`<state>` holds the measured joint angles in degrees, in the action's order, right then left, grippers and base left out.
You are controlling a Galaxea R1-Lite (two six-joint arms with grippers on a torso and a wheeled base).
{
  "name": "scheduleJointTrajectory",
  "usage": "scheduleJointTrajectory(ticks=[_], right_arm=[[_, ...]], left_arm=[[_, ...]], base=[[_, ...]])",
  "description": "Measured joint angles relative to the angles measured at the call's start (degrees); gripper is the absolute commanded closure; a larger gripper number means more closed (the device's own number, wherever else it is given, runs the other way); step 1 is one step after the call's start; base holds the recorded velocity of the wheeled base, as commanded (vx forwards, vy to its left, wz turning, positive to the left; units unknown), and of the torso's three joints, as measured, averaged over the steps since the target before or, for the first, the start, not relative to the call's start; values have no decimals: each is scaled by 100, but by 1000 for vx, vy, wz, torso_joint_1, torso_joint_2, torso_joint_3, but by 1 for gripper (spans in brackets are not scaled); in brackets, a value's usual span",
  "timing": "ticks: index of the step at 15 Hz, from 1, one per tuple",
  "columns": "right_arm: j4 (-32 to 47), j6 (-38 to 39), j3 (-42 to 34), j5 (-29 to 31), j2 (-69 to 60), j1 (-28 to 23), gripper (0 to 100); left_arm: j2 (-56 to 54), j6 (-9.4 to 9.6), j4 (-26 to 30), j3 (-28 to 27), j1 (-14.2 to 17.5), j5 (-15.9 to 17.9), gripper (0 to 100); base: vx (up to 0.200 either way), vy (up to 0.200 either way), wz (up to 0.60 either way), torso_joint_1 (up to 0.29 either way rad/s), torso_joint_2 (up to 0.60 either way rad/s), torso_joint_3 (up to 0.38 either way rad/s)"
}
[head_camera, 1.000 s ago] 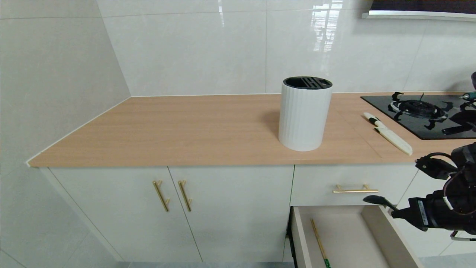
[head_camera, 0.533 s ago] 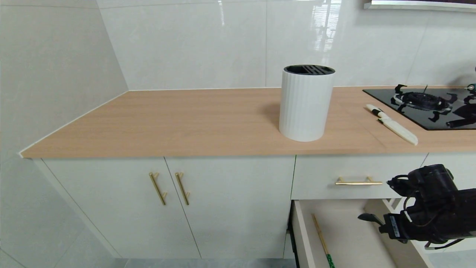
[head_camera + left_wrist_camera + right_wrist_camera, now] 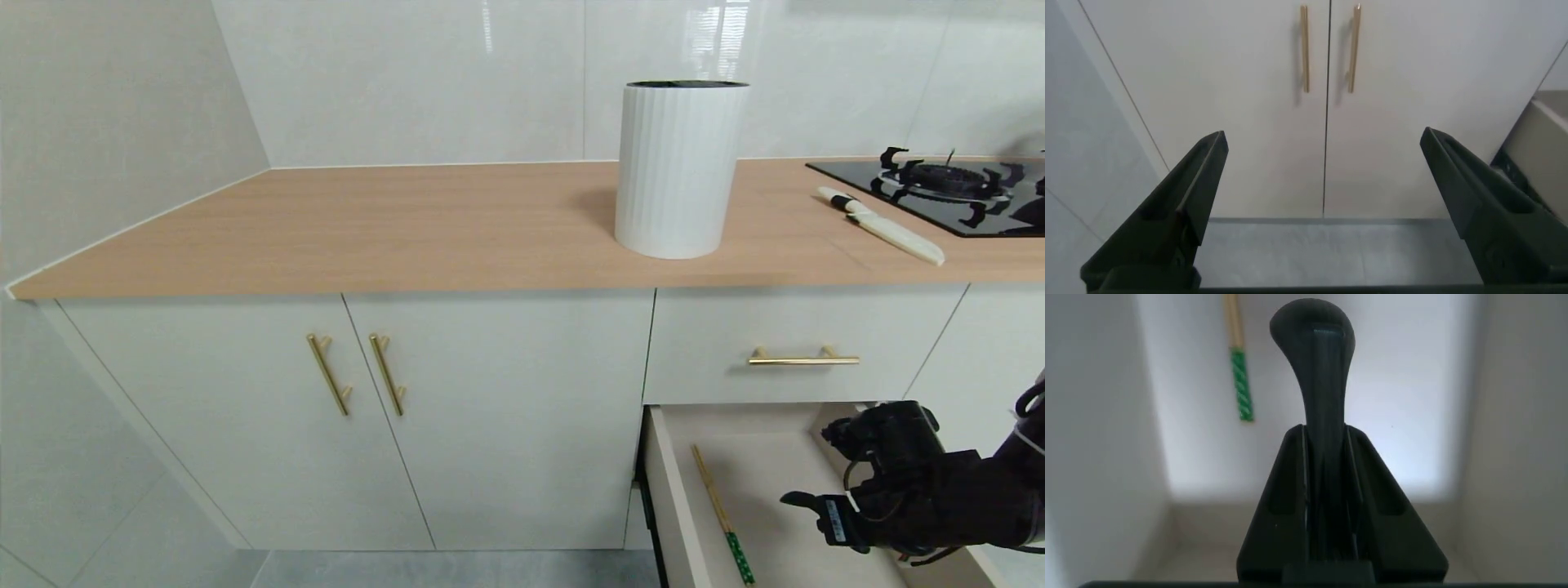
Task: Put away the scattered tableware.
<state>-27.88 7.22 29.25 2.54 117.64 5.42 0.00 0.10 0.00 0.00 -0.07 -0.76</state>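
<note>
My right gripper [image 3: 834,521] is shut on the handle of a black spoon [image 3: 803,498], whose bowl points out ahead over the open drawer [image 3: 663,482]. In the right wrist view the spoon [image 3: 1315,367] sticks out from between the shut fingers [image 3: 1282,469], above the pale drawer floor. A pair of wooden chopsticks with green ends [image 3: 722,523] lies in the drawer near its left wall, and the chopsticks [image 3: 1238,367] lie beside the spoon's bowl. A white knife [image 3: 882,227] lies on the countertop. My left gripper [image 3: 1323,204] is open, low in front of the cabinet doors [image 3: 1327,82].
A tall white ribbed knife holder [image 3: 679,167] stands on the wooden countertop [image 3: 367,229]. A black gas hob [image 3: 947,184] sits at the far right. A closed drawer with a gold handle [image 3: 804,358] is right above the open one.
The head camera has sunk, so the whole scene has shifted up. My right gripper with the spoon has dropped from beside the closed drawer's front to down over the open drawer.
</note>
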Motion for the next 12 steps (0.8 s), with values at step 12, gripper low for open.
scheduleJointTrajectory(ticks=[12], right_arm=[[-1312,-277,-160,2,818,0,100]], left_arm=[[0,0,0,0,-2,0,0]], base=[[0,0,0,-21,198,168]])
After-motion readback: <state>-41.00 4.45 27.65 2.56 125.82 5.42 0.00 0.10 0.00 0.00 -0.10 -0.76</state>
